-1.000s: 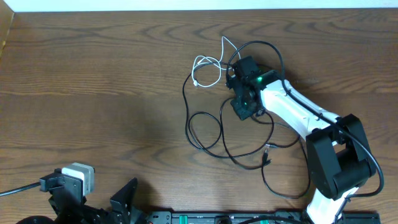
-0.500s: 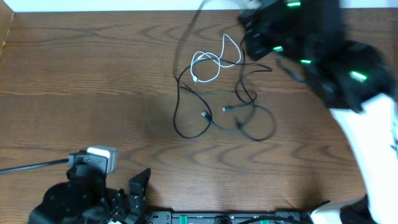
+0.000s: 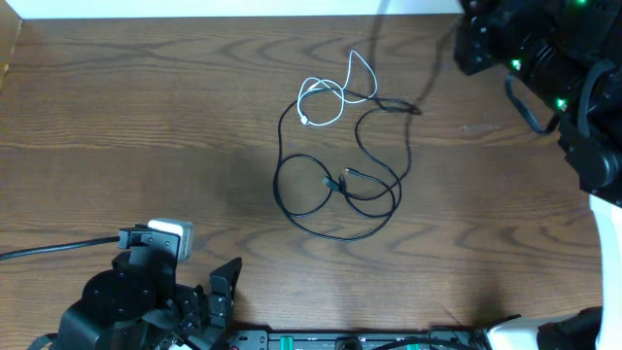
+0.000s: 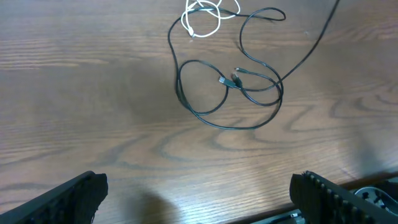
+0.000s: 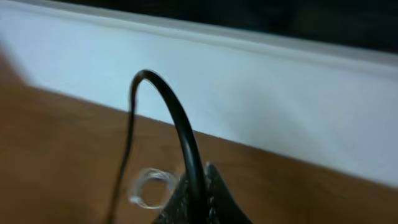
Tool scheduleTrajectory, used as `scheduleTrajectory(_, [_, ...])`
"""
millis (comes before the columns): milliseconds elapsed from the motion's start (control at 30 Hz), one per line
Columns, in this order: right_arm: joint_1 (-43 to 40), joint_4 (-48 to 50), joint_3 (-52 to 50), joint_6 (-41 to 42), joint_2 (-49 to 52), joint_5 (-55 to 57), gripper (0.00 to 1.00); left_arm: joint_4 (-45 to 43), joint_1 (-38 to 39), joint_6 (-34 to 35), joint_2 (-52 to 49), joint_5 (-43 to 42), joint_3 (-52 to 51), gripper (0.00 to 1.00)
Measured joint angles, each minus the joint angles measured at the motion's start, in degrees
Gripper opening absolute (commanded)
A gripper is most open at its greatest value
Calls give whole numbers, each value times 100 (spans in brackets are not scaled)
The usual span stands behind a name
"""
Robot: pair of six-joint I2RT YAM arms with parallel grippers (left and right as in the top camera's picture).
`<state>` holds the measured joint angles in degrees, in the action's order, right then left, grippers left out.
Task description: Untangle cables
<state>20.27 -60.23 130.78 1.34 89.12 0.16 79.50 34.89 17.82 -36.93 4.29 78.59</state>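
We hold the long thin black cable [image 5: 185,140] pinched in the closed right hand [image 5: 196,186], lifted off the brown wooden tabletop [image 3: 146,117] at its far edge, so it can draw clear of the other black cable looped mid-tabletop, while the left hand [image 4: 199,180] hangs wide open, holding nothing.

Overhead: above the table [image 3: 146,117], looking straight down, far off.
Left wrist: low at 7 o'clock, facing 1 o'clock; shares the cable tangle [image 3: 335,183] with overhead.
Right wrist: raised at 1 o'clock, close on a black cable [image 5: 183,137], facing the white wall [image 5: 280,93].
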Motion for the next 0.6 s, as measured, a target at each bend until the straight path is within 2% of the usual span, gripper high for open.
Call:
scheduleTrajectory(133, [-297, -389, 0, 289, -17, 1370, 1, -4, 0, 0, 0, -13, -2, 99])
scheduleTrajectory(267, [-708, 74, 7, 470, -133, 2044, 1, -9, 0, -2, 0, -15, -2, 99])
scheduleTrajectory(500, [-944, 1209, 409, 592, -625, 1434, 1, -17, 0, -2, 0, -52, -4, 99])
scheduleTrajectory(600, [-944, 1351, 590, 621, -957, 1224, 1, -17, 0, -2, 0, -57, -4, 99])
